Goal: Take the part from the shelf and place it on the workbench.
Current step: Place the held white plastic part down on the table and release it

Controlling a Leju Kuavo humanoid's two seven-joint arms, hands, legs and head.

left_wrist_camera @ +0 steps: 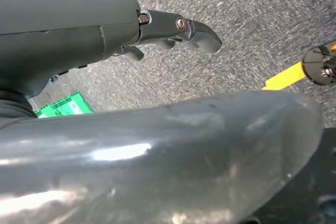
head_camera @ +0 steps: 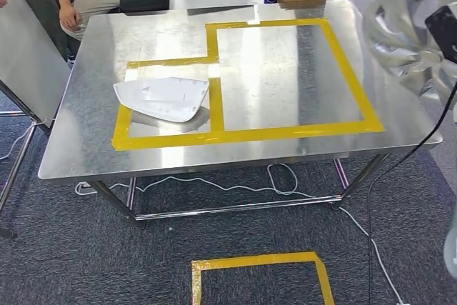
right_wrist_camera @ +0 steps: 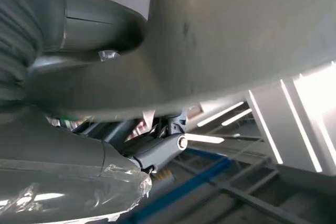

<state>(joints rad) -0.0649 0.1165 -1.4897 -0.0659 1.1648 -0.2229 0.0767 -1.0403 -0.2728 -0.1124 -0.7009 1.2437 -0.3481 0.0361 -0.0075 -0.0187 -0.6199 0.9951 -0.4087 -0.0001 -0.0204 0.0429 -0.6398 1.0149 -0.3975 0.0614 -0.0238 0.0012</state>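
We judge the chief risk here to be a slip or a clipped edge: the large silver part, a spoked, wheel-cover-like shell at the upper right of the head view, is carried high over the right corner of the workbench, and its broad, smooth body could knock that corner or slide from the grasp as it is lowered toward the yellow tape outline. A white part already lies in the smaller taped bay at centre left. In the right wrist view the right hand lies against the part's grey underside, its fingers extended beneath it. The left hand hangs over the carpet, fingers together, slightly curled, holding nothing.
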